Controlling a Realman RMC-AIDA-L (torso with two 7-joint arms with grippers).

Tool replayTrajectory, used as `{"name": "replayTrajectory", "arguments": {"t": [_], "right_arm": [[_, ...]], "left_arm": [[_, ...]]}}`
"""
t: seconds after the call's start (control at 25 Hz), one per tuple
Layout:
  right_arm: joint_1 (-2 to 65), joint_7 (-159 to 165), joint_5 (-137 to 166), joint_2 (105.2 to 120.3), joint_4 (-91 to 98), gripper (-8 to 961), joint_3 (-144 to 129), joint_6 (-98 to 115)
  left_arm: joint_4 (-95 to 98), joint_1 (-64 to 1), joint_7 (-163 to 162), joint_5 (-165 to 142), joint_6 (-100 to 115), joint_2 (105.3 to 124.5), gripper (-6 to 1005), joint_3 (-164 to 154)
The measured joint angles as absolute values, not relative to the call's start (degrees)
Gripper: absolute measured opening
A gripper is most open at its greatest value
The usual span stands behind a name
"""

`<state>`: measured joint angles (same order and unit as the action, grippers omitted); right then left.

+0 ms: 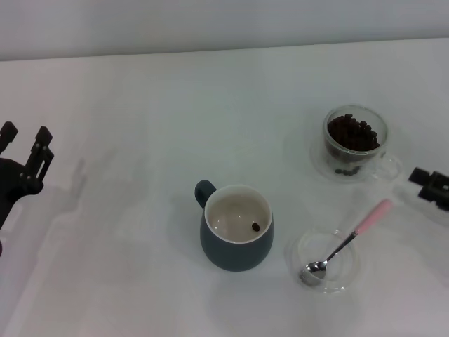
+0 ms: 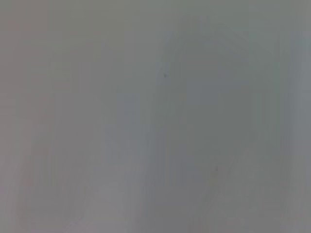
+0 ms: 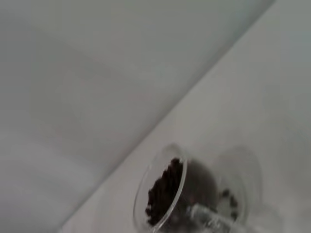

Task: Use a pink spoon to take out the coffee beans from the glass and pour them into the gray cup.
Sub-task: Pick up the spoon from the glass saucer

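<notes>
The pink spoon (image 1: 344,243) lies with its metal bowl in a shallow clear dish (image 1: 327,261) at the front right, its pink handle pointing back right. The glass (image 1: 355,140) with coffee beans (image 1: 351,133) stands at the back right; it also shows in the right wrist view (image 3: 165,194). The gray cup (image 1: 236,227) stands in the middle with one bean (image 1: 256,227) inside. My right gripper (image 1: 431,186) is at the right edge, right of the glass and spoon handle. My left gripper (image 1: 24,151) is open and empty at the far left.
The white table (image 1: 140,140) runs back to a pale wall. The left wrist view shows only the bare wall.
</notes>
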<state>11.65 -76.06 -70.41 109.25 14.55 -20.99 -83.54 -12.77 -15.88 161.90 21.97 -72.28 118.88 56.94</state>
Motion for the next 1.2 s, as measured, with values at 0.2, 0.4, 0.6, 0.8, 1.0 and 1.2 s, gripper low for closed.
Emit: {"name": "replayTrajectory", "arguments": {"t": [0.2,0.4,0.6,0.8,1.0,1.2], "right_arm": [[11.98,-76.47,-69.87,110.63,14.18,734,-21.97,-83.60],[12.26,-76.57,-69.86,111.19,14.08,731,-23.58,-83.75],[12.31,-77.02,-69.86,111.76,14.08,729,-24.49,-85.41],[12.69,-77.36,-69.87,112.30,14.43,726,-25.82,-87.14],[13.19,-78.54,-69.87,112.51,14.15,723,-26.55,-86.92],[13.25,-78.74,-69.87,112.53,14.17,721,-26.72,-86.89]], "left_arm": [[-12.16,-16.39,161.89,21.97,-72.52,118.78,561,56.95],[-11.65,-16.59,161.89,21.97,-72.76,118.83,560,56.96],[-11.56,-16.61,161.90,21.97,-72.86,118.95,560,56.96],[-11.56,-16.50,161.89,21.91,-72.87,119.03,560,56.95],[-11.67,-16.45,161.89,21.70,-72.88,119.14,561,56.84],[-11.94,-16.28,161.90,21.65,-72.88,119.18,559,56.73]]}}
